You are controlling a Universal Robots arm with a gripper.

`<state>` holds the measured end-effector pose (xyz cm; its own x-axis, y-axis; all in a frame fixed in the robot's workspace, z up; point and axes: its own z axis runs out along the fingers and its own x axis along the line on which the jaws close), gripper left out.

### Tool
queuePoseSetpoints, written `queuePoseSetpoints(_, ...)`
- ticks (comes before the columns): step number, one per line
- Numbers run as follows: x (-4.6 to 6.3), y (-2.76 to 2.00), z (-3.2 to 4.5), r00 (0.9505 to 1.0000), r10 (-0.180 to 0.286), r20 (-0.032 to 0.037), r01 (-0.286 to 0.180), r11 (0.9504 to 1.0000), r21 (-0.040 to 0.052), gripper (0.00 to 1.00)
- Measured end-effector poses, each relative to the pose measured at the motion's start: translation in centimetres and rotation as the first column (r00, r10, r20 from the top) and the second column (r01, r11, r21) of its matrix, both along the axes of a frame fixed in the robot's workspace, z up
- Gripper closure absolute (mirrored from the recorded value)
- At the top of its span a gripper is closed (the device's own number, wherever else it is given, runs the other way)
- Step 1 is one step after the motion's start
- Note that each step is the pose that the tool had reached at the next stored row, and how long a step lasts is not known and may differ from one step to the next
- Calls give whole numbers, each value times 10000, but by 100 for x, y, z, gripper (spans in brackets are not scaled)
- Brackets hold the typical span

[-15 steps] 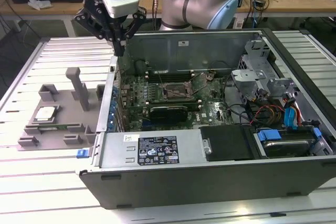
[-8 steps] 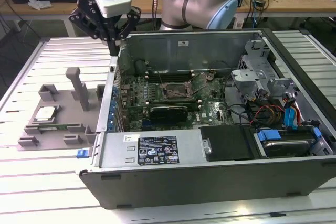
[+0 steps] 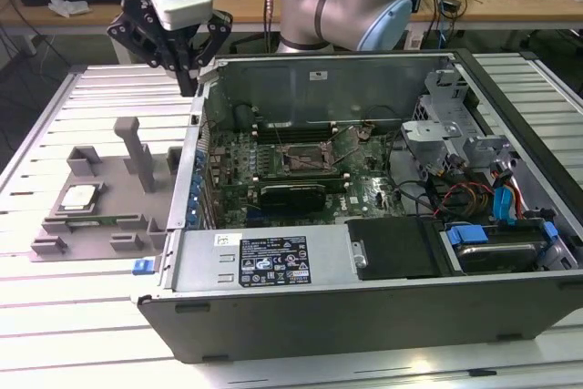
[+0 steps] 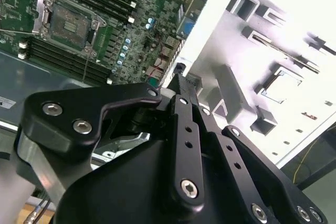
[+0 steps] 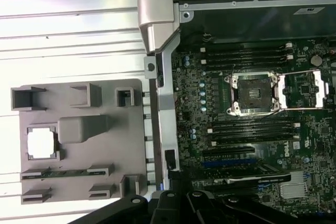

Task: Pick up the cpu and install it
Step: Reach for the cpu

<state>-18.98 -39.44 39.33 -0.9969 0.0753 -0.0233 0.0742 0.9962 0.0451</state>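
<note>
The cpu point(image 3: 78, 196) is a small silver square lying flat in a pocket of the grey tray point(image 3: 137, 216), at the exterior view's left of the open computer case. It shows bright in both wrist views point(image 5: 42, 143) point(image 4: 286, 85). The motherboard socket point(image 3: 305, 159) point(image 5: 255, 93) point(image 4: 68, 22) lies inside the case with its metal frame swung open and nothing in it. My gripper point(image 3: 189, 87) point(image 4: 178, 80) point(image 5: 176, 187) hangs above the case's side wall, between tray and motherboard. Its fingers are shut on nothing, well above the cpu.
The case wall point(image 3: 196, 143) stands between tray and motherboard. The tray carries raised grey blocks point(image 3: 137, 154). Inside the case are a drive cage point(image 3: 446, 125), cables point(image 3: 465, 193) and a black power supply cover point(image 3: 396, 248). A slatted metal table point(image 3: 55, 116) lies underneath.
</note>
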Motion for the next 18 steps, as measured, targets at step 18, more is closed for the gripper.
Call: queuePoseSetpoints(18, -402, 98, 0, 10000, 1, 0, -1, 10000, 0, 89)
